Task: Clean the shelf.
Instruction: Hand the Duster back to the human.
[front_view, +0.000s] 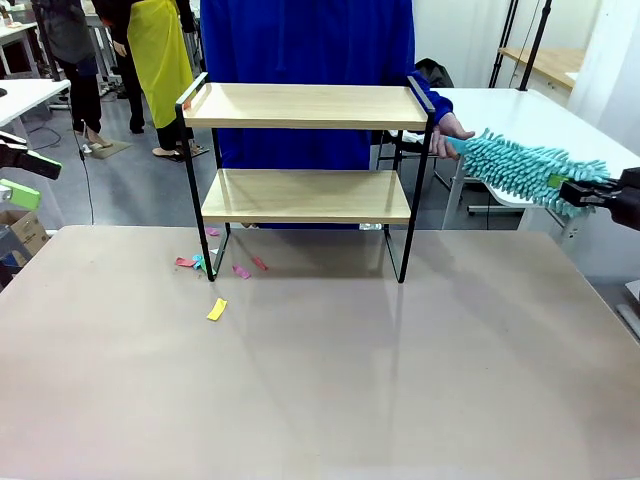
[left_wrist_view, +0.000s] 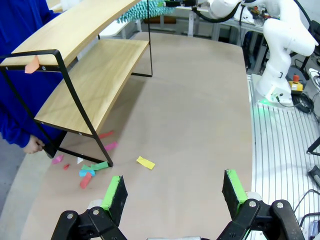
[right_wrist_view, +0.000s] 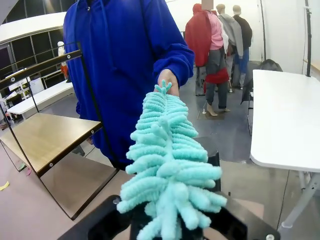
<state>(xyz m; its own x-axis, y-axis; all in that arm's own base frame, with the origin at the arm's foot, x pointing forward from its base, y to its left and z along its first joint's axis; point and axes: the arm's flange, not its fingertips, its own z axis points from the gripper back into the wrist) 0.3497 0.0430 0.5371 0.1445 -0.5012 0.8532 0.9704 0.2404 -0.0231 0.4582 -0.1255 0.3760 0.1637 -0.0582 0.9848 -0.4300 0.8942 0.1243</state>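
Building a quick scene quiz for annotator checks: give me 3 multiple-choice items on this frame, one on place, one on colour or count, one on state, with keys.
1. Where do the paper scraps lie?
A. on the top board
B. on the table by the shelf's left legs
C. on the lower board

2. What colour is the duster?
A. teal
B. yellow
C. red

3. How does the left gripper stand?
A. shut on a scrap
B. shut on the duster
C. open, holding nothing

Key: 1 B, the scraps sit on the tabletop near the shelf at its left feet. 2 A, its fluffy strands are teal in the front and right wrist views. 3 C, the left wrist view shows its green pads wide apart with bare table between; the duster's fluffy end is in the right gripper.
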